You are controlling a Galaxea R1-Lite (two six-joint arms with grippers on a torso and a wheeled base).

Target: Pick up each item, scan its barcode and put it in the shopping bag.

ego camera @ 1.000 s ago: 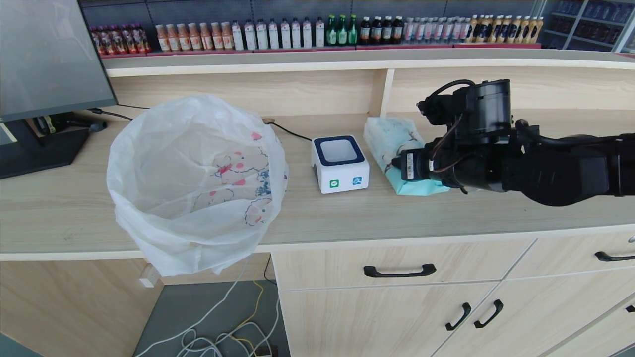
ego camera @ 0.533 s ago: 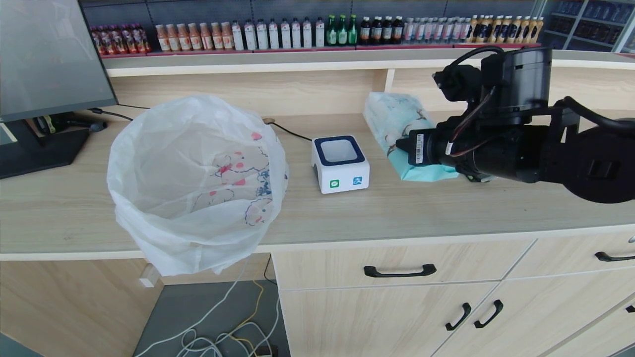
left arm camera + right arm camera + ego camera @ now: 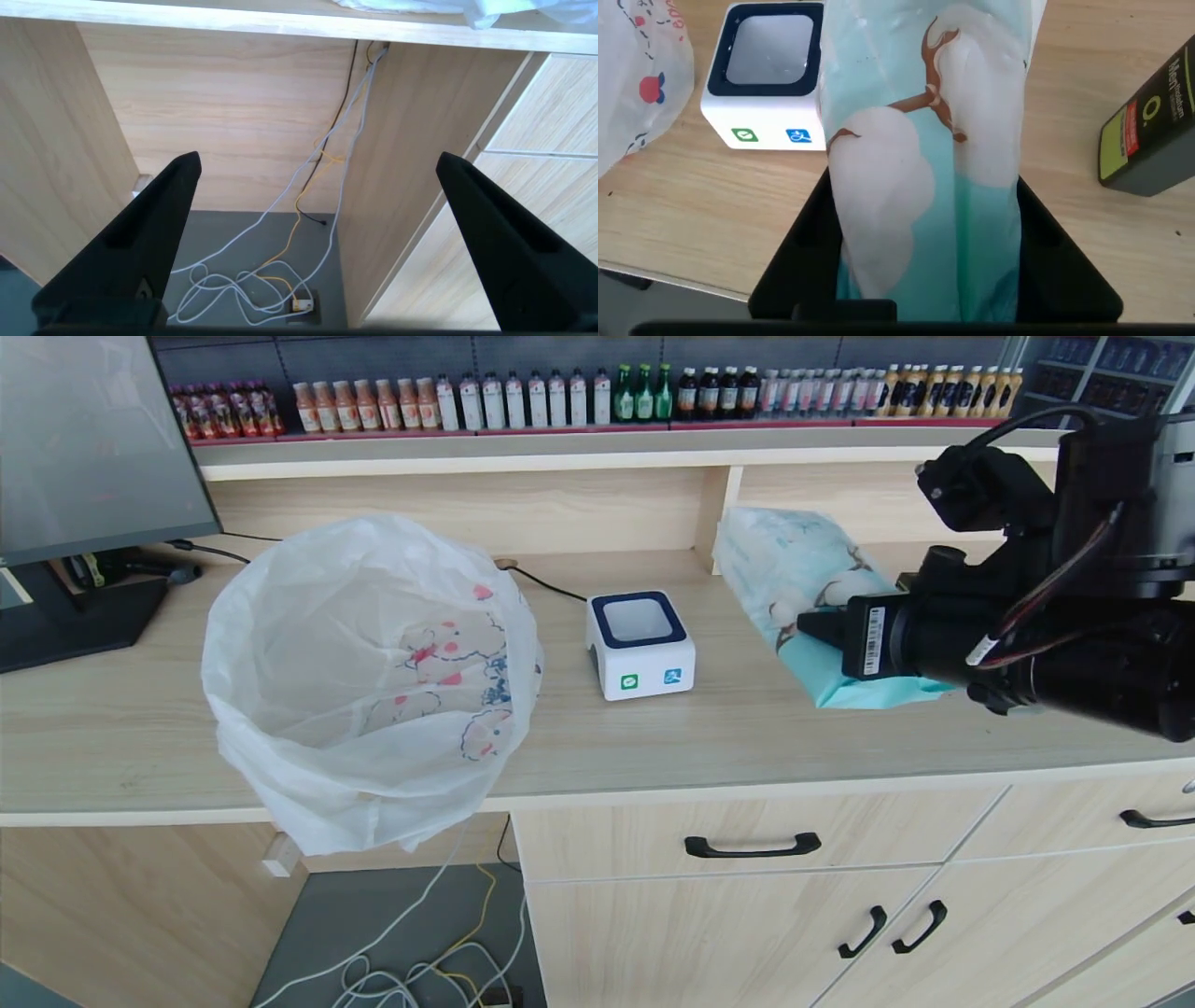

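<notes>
Head view: shows the shopping bag standing open at the left front edge of the bench, the white scanner at mid-bench, and the tissue pack to the scanner's right, gripped in the right jaws over the bench.

Left wrist view: shows the left jaws spread wide, holding nothing, in front of the bench top and above loose cables on the floor.

Right wrist view: shows the right jaws closed on both sides of the tissue pack, with the scanner and a fold of the shopping bag to one side and a dark container on the bench to the other.
</notes>
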